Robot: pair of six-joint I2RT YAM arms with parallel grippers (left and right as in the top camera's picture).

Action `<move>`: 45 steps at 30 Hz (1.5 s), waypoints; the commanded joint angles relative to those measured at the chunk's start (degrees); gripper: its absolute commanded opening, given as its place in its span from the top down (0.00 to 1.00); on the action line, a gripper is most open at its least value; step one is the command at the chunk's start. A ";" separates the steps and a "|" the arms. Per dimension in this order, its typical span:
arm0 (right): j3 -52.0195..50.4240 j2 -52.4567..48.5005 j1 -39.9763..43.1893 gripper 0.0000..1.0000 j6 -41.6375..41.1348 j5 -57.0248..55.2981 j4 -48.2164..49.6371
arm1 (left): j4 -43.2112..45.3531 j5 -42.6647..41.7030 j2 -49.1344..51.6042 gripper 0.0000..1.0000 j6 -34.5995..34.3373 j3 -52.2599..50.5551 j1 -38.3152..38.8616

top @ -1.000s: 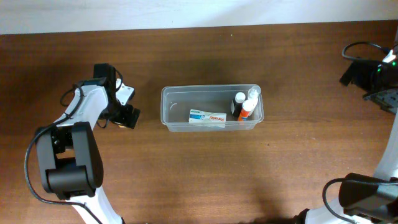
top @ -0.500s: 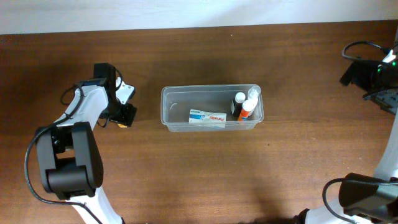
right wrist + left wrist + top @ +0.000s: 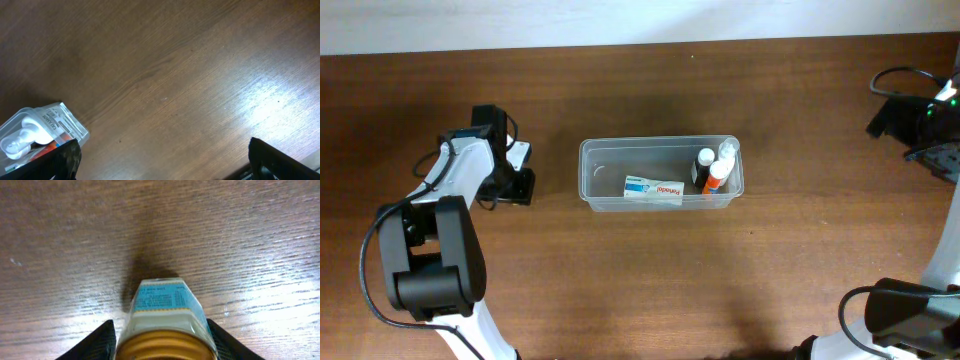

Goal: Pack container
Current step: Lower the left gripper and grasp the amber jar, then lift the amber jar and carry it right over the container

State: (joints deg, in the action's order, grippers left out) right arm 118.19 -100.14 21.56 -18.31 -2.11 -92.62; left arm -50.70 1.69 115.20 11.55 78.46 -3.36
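Note:
The container [image 3: 605, 165] is a clear shallow tub in the middle of the table. Inside it lie a white and blue Panadol box [image 3: 654, 188] and three small bottles [image 3: 712, 168] at its right end. My left gripper [image 3: 520, 170] is low over the table, left of the tub. In the left wrist view it [image 3: 162, 347] is shut on a small jar [image 3: 162, 310] with a gold lid and a blue label, a black finger against each side. My right gripper [image 3: 165, 167] stands open over bare wood, far to the right.
The end of the clear tub with its bottles lies beside my right gripper's left finger [image 3: 62, 160]. The right arm's gripper and cables [image 3: 920, 115] sit at the table's far right corner. The pale back wall runs along the top edge.
My left gripper's jaws have closed in from wide open onto the jar. The gripper has shifted slightly left. The right arm and the tub's contents have not moved.

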 commanded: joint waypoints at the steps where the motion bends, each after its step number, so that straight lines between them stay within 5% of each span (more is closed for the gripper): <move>1: 0.70 0.33 0.26 0.02 -0.63 -0.28 0.07 | -0.33 -0.85 0.31 0.44 -2.54 -0.44 -0.07; 26: 0.70 0.33 0.26 0.02 -0.63 -0.28 0.07 | 3.17 -3.45 0.31 0.46 -2.54 -0.44 -0.07; 33: 0.70 0.33 0.26 0.02 -0.63 -0.28 0.07 | 3.34 -3.43 0.31 0.64 -2.54 -0.44 -0.07; 45: 0.70 0.33 0.26 0.02 -0.63 -0.28 0.07 | 1.79 -4.13 0.26 0.65 -5.60 0.94 -0.07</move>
State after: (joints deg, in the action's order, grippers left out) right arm 118.19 -100.14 21.56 -18.28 -2.11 -92.62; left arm -47.72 -1.28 115.18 8.64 78.41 -3.36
